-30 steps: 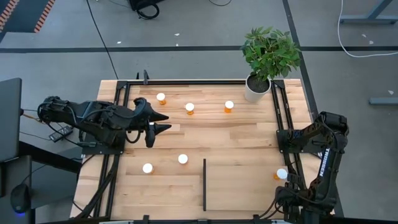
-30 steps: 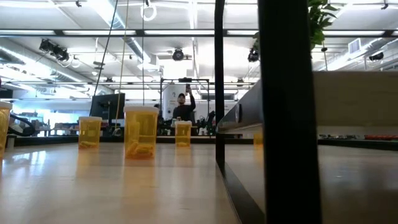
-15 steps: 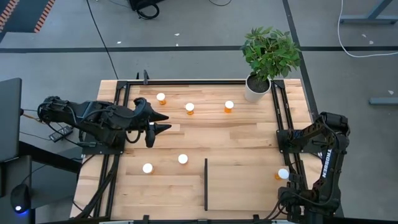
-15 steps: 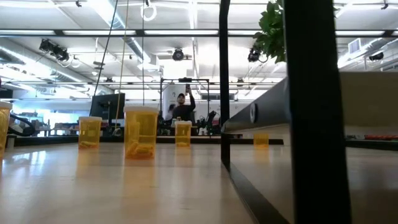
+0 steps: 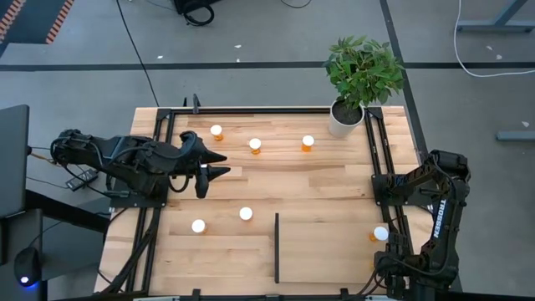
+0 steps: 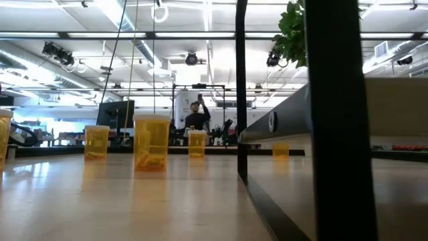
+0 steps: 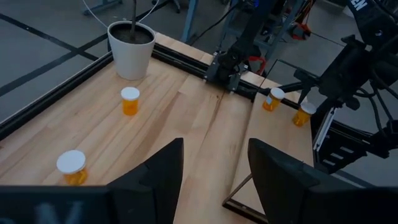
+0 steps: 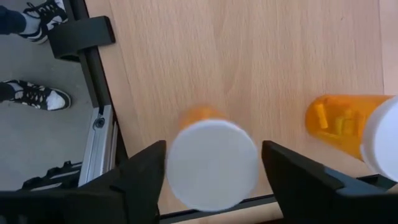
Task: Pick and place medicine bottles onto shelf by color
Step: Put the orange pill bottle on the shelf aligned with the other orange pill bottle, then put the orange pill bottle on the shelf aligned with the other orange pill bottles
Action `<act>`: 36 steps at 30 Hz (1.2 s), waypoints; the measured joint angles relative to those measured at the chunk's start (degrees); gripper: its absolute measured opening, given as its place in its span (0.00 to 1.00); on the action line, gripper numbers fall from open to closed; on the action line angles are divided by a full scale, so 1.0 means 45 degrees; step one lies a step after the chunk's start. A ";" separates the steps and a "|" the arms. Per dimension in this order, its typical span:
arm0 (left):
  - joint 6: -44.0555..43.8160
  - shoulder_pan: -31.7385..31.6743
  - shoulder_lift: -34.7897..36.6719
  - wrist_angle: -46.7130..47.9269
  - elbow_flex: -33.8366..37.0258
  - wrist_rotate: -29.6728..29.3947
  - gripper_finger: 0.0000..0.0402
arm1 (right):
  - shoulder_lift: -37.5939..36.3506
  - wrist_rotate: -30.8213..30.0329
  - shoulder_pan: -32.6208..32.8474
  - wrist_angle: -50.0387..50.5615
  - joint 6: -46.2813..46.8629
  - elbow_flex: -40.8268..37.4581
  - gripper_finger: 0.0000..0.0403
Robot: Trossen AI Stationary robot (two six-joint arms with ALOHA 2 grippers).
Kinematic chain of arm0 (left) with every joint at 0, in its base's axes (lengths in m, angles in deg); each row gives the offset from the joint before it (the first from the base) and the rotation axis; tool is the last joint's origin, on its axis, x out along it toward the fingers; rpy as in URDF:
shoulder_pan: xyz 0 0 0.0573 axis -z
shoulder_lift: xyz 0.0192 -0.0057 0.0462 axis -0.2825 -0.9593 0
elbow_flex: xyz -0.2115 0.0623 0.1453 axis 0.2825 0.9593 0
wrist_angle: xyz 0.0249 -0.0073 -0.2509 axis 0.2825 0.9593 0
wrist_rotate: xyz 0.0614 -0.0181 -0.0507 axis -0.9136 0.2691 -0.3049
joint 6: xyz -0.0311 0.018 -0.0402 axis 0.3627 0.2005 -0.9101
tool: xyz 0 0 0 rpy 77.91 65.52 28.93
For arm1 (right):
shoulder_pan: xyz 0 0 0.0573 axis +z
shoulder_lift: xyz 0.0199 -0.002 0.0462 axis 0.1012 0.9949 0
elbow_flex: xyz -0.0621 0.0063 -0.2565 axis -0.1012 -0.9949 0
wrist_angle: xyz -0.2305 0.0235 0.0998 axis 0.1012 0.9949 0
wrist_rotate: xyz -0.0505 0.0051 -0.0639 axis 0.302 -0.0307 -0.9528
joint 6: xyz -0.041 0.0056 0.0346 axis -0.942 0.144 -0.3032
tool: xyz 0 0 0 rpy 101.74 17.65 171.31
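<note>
Orange medicine bottles with white caps stand on the table: three along the far side (image 5: 216, 131) (image 5: 255, 145) (image 5: 308, 143) and two nearer (image 5: 246, 214) (image 5: 198, 226). The shelf (image 5: 326, 251), light wood with a black strip (image 5: 277, 247) along its left side, lies at the near right. My right gripper (image 8: 213, 174) points down at the shelf's right end, open. One finger stands on each side of an upright bottle (image 8: 211, 163), and a second bottle (image 8: 345, 124) stands beside it. My left gripper (image 5: 222, 165) hovers open over the table's left part with nothing between its fingers.
A white pot with a green plant (image 5: 344, 119) stands at the far right corner. Black rails run along the table's left (image 5: 159, 167), far (image 5: 267, 109) and right (image 5: 383, 167) sides. In the low view the shelf's black strip (image 6: 334, 120) blocks much of the right half.
The shelf's black strip has slid a little toward the table's right; in the low view it stands clearly farther right than a second ago. The bottles on the left and my left gripper have kept still.
</note>
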 joint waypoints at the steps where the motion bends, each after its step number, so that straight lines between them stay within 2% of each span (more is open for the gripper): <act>1: -0.0003 0.0000 0.0000 -0.0002 0.0000 0.0002 0.46 | 0.0000 0.0003 0.0000 -0.0001 -0.0005 0.0000 0.71; 5: -0.0003 0.0000 0.0000 -0.0002 -0.0001 0.0002 0.47 | -0.0091 0.0026 0.0000 0.0000 -0.0005 0.0010 0.77; 9: 0.0000 0.0000 0.0000 -0.0002 0.0000 0.0002 0.46 | -0.0671 0.0067 0.0000 0.0137 0.0001 0.0020 0.79; 16: 0.0000 0.0000 0.0000 -0.0002 -0.0001 0.0002 0.46 | -0.2706 0.0093 -0.0202 0.0942 0.0005 0.0029 0.79; 20: 0.0005 0.0000 0.0000 -0.0002 0.0002 0.0002 0.47 | -0.3918 -0.0755 -0.1018 0.1623 -0.0443 0.0029 0.79; 23: 0.0009 0.0000 0.0000 -0.0002 -0.0002 0.0002 0.47 | -0.4514 -0.1426 -0.2358 0.1861 -0.1824 0.0034 0.78; 26: 0.0010 0.0000 0.0000 -0.0002 -0.0002 0.0002 0.47 | -0.4801 -0.1558 -0.4280 0.1773 -0.3772 0.0034 0.77; 31: 0.0015 0.0000 0.0000 -0.0002 -0.0002 0.0001 0.47 | -0.4787 -0.1585 -0.8257 0.1532 -0.6816 0.0039 0.75; 36: 0.0019 -0.0005 0.0000 -0.0002 0.0003 -0.0002 0.46 | -0.4484 -0.1333 -1.2379 -0.0287 -0.9572 0.0039 0.75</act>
